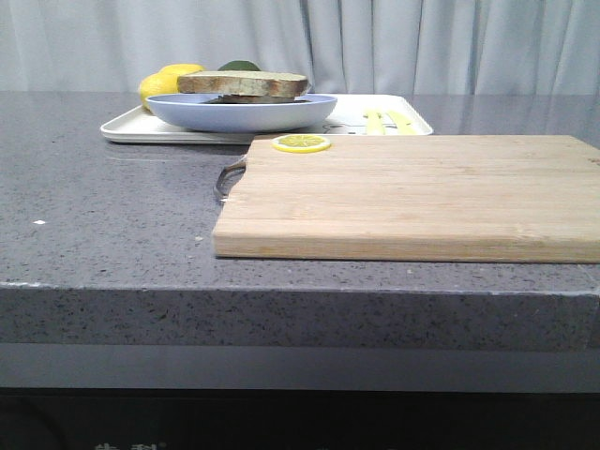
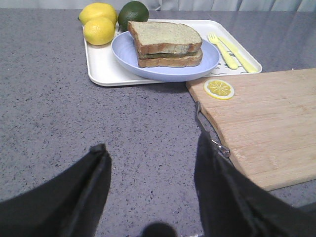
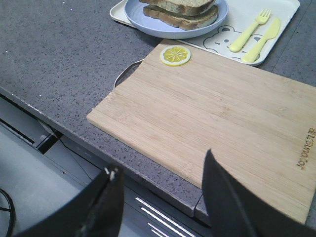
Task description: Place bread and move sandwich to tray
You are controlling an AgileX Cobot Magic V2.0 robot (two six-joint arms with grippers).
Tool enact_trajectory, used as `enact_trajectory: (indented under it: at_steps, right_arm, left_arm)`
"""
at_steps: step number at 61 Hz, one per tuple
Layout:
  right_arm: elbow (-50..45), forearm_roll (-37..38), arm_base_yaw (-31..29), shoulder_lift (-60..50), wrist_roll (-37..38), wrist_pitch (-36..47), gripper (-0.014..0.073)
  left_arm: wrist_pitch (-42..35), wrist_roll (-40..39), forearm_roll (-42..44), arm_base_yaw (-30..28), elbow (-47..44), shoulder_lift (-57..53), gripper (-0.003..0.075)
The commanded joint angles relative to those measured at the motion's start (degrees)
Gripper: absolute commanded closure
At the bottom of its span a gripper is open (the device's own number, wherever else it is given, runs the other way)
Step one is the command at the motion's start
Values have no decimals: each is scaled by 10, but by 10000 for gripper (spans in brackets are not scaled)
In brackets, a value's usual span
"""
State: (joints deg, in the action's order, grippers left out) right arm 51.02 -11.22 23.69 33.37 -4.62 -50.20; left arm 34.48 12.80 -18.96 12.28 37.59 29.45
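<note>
The sandwich (image 2: 170,58) lies on a pale-blue plate (image 2: 163,71) that stands on the white tray (image 2: 101,66) at the back of the counter. Its top layer is the thick brown-crusted bread (image 2: 165,37) slice; the filling is hidden. The front view shows the bread (image 1: 242,82), the plate (image 1: 242,114) and the tray (image 1: 127,127) at the back left, with neither gripper in it. My left gripper (image 2: 150,143) is open over bare counter, well short of the tray. Out over the counter's front edge, my right gripper (image 3: 163,162) is open and holds nothing.
A wooden cutting board (image 1: 412,197) with a metal handle fills the right half of the counter, with a lemon slice (image 1: 301,142) on its far left corner. Two lemons (image 2: 98,29) and a green avocado (image 2: 133,12) sit behind the plate. A yellow fork and knife (image 2: 232,52) lie on the tray's right side.
</note>
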Motion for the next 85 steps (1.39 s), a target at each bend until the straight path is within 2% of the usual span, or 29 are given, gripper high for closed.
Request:
enact_trajectory:
  at_steps: [1, 33, 38, 47, 54, 58, 79, 85]
  right_arm:
    - [11, 0, -2, 0, -1, 38, 200]
    - [11, -5, -2, 0, -1, 29, 203]
    - [11, -5, -2, 0, -1, 29, 280]
    - [11, -5, -2, 0, -1, 41, 530]
    - [11, -6, -2, 0, -1, 39, 636]
    - [11, -6, -2, 0, -1, 39, 664]
    - [11, -6, -2, 0, -1, 39, 664]
    - [11, -6, -2, 0, -1, 38, 664]
  left_arm:
    - [-46, 19, -5, 5, -1, -26, 332]
    - [-44, 28, -1, 5, -10, -44, 344]
    - [-44, 28, -1, 5, -10, -44, 416]
    - [-44, 28, 2, 5, -10, -44, 603]
    - [-44, 28, 2, 5, -10, -44, 699]
    - [-44, 28, 2, 5, -10, -44, 740]
    - [-47, 28, 2, 5, -10, -44, 741]
    - [-68, 28, -1, 7, -37, -93, 741]
